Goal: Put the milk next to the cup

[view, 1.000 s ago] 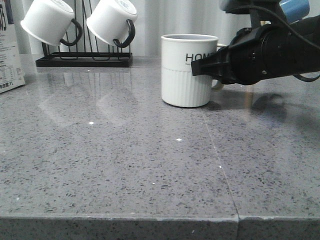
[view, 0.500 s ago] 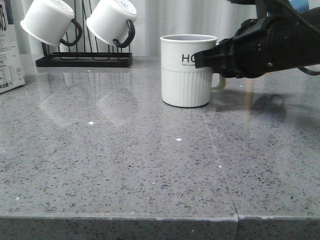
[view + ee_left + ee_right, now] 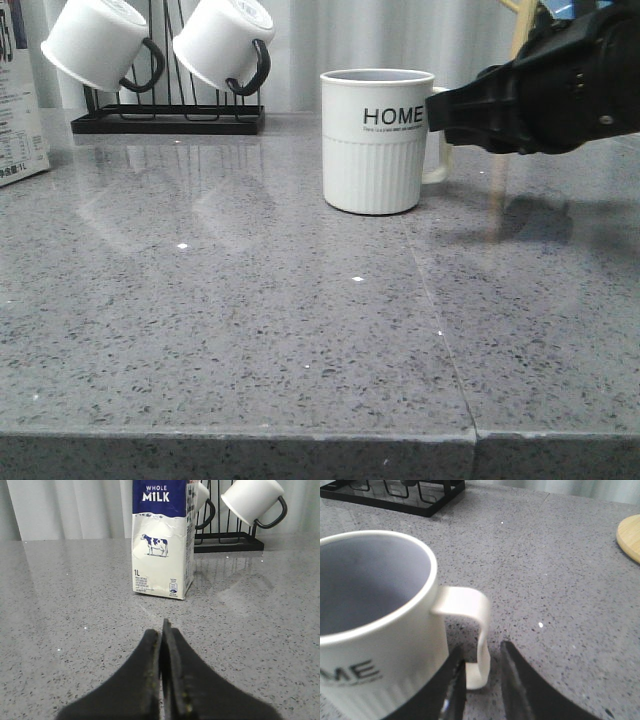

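Milk carton upright at the far left of the counter, well apart from the cup.

In the left wrist view the milk stands upright on the grey counter, cow picture facing the camera, straight ahead at 12 o'clock from the left gripper — its two fingers are pressed together with nothing between them. In the front view only a sliver of the carton shows at the left edge, around 9 o'clock from the cup, which stands mid-counter, its "HOME" lettering facing forward. The right gripper sits low beside the cup, at about 3 o'clock from it, its fingers a narrow way apart either side of the handle without gripping it. Behind, at roughly 10 o'clock from the cup, a black rack holds two plain white mugs.
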